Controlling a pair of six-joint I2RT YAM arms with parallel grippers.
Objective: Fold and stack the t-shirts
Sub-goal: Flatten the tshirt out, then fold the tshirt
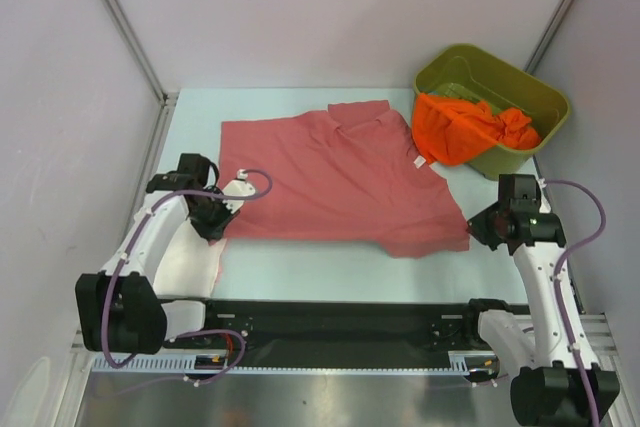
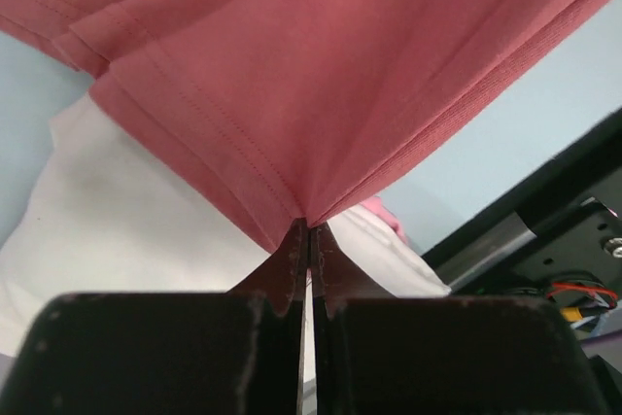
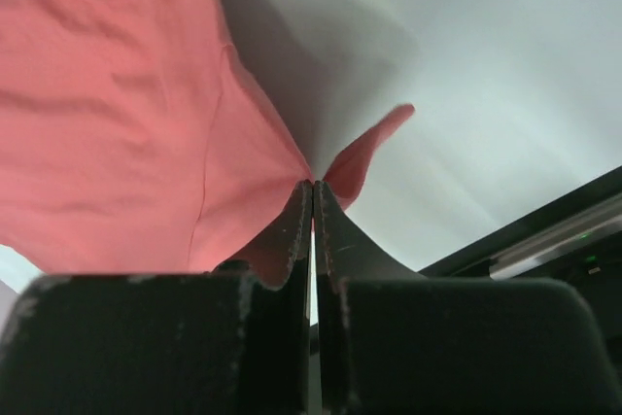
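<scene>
A salmon-red t-shirt lies spread over the middle of the table. My left gripper is shut on its near left corner, the hem pinched at the fingertips. My right gripper is shut on the near right corner, with the red cloth bunched at the tips. A bright orange t-shirt hangs crumpled over the rim of the bin. A white t-shirt lies under the left arm, seen below the red hem.
An olive-green plastic bin stands at the back right corner. A black rail with both arm bases runs along the near edge. Grey walls close in the table on the left, back and right.
</scene>
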